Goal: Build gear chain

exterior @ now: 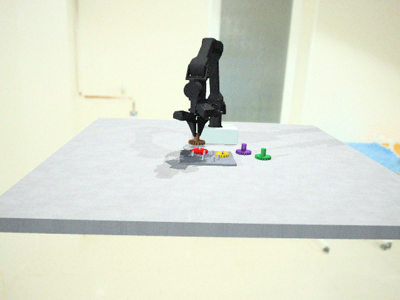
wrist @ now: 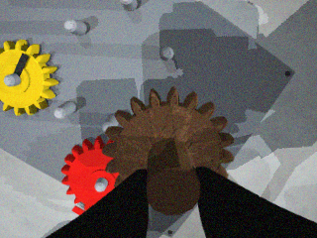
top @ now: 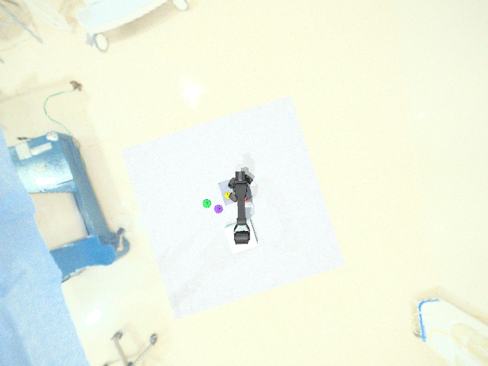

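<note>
My gripper (exterior: 197, 135) (wrist: 170, 178) is shut on the stem of the brown gear (exterior: 196, 142) (wrist: 170, 119) and holds it above the grey board (exterior: 225, 164) (wrist: 114, 59), with a gap below. The red gear (exterior: 199, 150) (wrist: 89, 171) is on its peg, partly covered by the brown gear in the wrist view. The yellow gear (top: 227, 194) (exterior: 222, 154) (wrist: 30, 81) with a black stripe is on another peg. Several empty pegs show, such as one peg (wrist: 167, 53) ahead of the brown gear and another peg (wrist: 64, 109) between the yellow and red gears.
A purple gear (top: 218, 209) (exterior: 243, 151) and a green gear (top: 207, 203) (exterior: 263, 157) stand stem-up on the table (top: 275, 137) (exterior: 129, 194), beside the board on the yellow gear's side. The arm's white base block (top: 236, 248) (exterior: 225, 135) is behind the board.
</note>
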